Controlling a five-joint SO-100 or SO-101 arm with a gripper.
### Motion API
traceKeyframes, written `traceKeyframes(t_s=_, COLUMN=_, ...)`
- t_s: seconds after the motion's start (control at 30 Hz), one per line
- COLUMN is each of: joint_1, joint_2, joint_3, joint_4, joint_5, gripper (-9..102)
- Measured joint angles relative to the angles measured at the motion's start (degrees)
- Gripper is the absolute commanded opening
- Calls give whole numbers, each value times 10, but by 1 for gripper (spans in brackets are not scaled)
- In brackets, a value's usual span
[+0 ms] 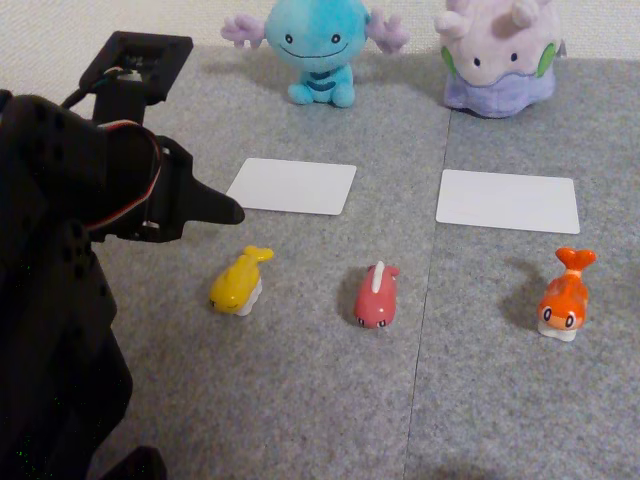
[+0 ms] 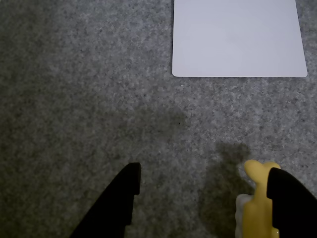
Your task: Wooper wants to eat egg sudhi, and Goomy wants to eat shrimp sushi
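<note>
The black gripper (image 2: 203, 186) hangs above grey carpet with its jaws part open and nothing held; in the wrist view one finger (image 2: 119, 201) stands over bare carpet and the other (image 2: 290, 203) overlaps the right side of the egg sudhi (image 2: 255, 203). In the other view the gripper (image 1: 215, 208) points right from the dark arm at the left edge, above and to the left of the yellow figure.

The egg sudhi (image 1: 240, 282) lies on the carpet, tail up, just below a white card (image 1: 292, 186). To its right lies a pink-red figure (image 1: 376, 296) with a white stripe, and well to the right of that the shrimp sushi (image 1: 566, 296), orange with a white underside, sits below a second white card (image 1: 508, 201).

Wooper (image 1: 316, 45) sits upright at the far edge of the carpet behind the first card. Goomy (image 1: 500, 55) sits beside it, behind the second card.

The grey carpet (image 1: 300, 400) is speckled and made of tiles, with a seam running between the pink-red figure and the shrimp sushi. Beyond the plush toys stands a paler, cream-coloured wall (image 1: 80, 25).
</note>
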Motion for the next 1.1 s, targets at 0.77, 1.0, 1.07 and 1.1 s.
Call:
traceKeyframes(t_s=0.77, joint_1=40, joint_2=0, joint_3=-25, joint_4=-1, joint_5=-57, gripper=31)
traceKeyframes(t_s=1.0, joint_1=73, joint_2=-53, joint_3=-171, joint_4=52, joint_5=-93, gripper=31)
traceKeyframes(t_s=1.07, joint_1=79, joint_2=-101, joint_3=-223, joint_4=62, joint_5=-91, gripper=31)
traceKeyframes(t_s=1.1, joint_1=79, joint_2=-136, joint_3=-250, joint_4=63, joint_5=-91, gripper=31)
